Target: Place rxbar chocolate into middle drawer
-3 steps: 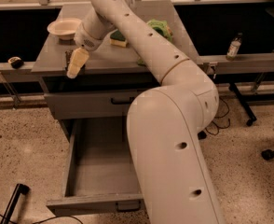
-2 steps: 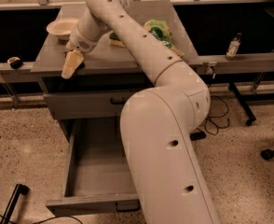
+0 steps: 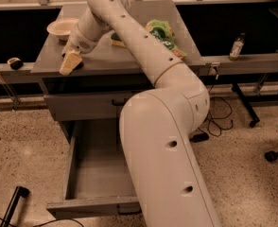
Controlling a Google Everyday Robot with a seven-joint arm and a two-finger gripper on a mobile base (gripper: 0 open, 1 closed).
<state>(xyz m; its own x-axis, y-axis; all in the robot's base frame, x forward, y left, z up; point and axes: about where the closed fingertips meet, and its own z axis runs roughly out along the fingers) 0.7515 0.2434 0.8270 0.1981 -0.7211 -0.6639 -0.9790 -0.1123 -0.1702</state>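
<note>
Change: gripper (image 3: 71, 62) has slid left & lower vs 1 s ago; now at front-left edge of desk (image 3: 106, 61); arm swung w/ it
Meaning: prob. closing in for pickup; nothing carried to middle drawer (image 3: 99, 167) yet; drawer stands pulled out below desk
Gripper: open or closed, can't tell
Rxbar chocolate (image 3: 79, 65): on desk, touching gripper tip; only a dark sliver shows; black wrapper, lettering unreadable
</note>
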